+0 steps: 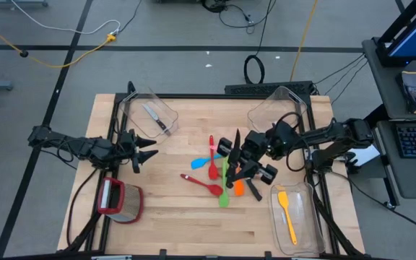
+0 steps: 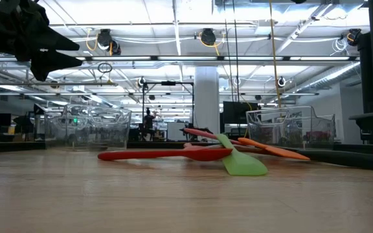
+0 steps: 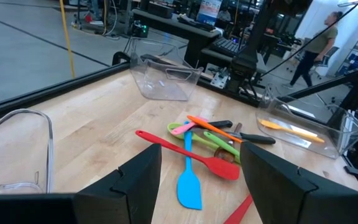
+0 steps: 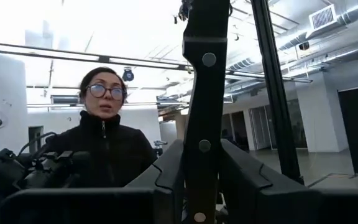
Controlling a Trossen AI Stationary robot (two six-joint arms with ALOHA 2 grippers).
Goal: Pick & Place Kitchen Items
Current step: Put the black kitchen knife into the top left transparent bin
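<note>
Wooden table (image 1: pixel 172 217) with clear bins at corners, right gripper (image 4: pixel 202 180) clenched on black-handled knife (image 4: pixel 202 93) lifted above the coloured utensils (image 1: pixel 215 173) at centre, left gripper (image 1: pixel 144 150) released, beside knife bin (image 1: pixel 149 110).

Two arms, both dark, near-black, built of blocky jointed segments. Left arm (image 1: pixel 78 146): slim links, black cables looping beside it. Right arm (image 1: pixel 323 137): bulkier at the wrist, a black cable arcing over it. Left end effector (image 1: pixel 144 150): two matte black fingers (image 3: pixel 135 180), wedge-shaped, with angular faceted faces (seen close in the left wrist view). Right end effector (image 1: pixel 235 148): black fingers (image 4: pixel 166 177) of the same faceted moulding, edges slightly rounded.
</note>
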